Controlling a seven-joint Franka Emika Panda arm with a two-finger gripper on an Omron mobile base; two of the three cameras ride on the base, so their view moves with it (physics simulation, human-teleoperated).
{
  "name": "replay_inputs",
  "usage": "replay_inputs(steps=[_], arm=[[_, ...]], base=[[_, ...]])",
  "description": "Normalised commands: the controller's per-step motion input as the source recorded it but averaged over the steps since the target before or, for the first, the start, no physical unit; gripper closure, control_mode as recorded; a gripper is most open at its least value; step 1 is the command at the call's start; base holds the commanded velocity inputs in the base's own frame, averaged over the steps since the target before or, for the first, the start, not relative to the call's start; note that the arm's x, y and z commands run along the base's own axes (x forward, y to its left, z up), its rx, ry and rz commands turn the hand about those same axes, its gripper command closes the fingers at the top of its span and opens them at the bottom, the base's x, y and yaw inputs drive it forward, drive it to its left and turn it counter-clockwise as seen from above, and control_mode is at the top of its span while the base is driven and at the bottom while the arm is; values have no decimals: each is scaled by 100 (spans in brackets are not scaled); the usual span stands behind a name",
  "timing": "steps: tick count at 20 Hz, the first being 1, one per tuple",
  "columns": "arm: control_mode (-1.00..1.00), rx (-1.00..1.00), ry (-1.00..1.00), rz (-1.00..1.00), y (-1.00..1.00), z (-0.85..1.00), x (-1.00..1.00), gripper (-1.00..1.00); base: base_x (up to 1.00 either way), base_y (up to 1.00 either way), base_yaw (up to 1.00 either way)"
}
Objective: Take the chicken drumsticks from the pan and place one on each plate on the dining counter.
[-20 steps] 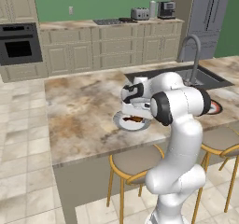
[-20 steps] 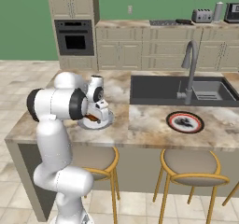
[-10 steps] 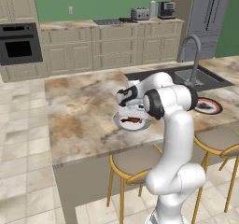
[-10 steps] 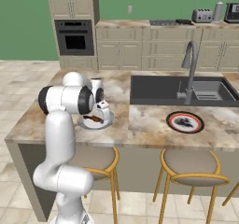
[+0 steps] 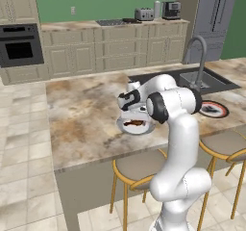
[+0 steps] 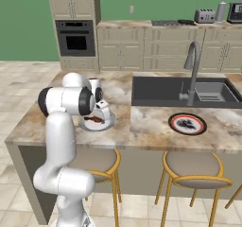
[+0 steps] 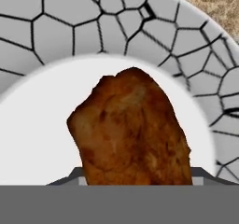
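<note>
From the left base view I see my pincer (image 5: 129, 101) poised low over the grey-white plate (image 5: 126, 128), which lies on the marbled surface (image 5: 81, 124) set back a little from its near edge. A chicken drumstick (image 5: 134, 123) lies on this plate; in the hand view the drumstick (image 7: 133, 129) sits over the plate's white centre, with the crackle-patterned rim (image 7: 56, 27) curving around it and a corner of stone beyond. I judge the pincer to be clamped on this drumstick, though its fingertips are hidden from me. The red-rimmed plate (image 6: 187, 124) rests well apart along the same surface, in front of the dark sink (image 6: 179, 91) and near the front edge, and carries a dark design at its centre but no drumstick. Bare stone spreads wide on the far side and to the left of the grey-white plate. Stools (image 6: 196, 167) stand below the overhanging front edge. The faucet (image 6: 191, 72) rises at the sink's near edge.
</note>
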Motion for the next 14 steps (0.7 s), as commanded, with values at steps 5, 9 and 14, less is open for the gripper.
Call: replay_inputs(steps=[5, 9, 14], arm=[[-100, -2, -34, 0, 0, 1, 0, -100], [-100, 0, -42, 0, 0, 32, -2, -100], [-100, 0, -44, 6, 0, 70, -40, -100]], base=[[0, 0, 0], [0, 0, 0], [0, 0, 0]])
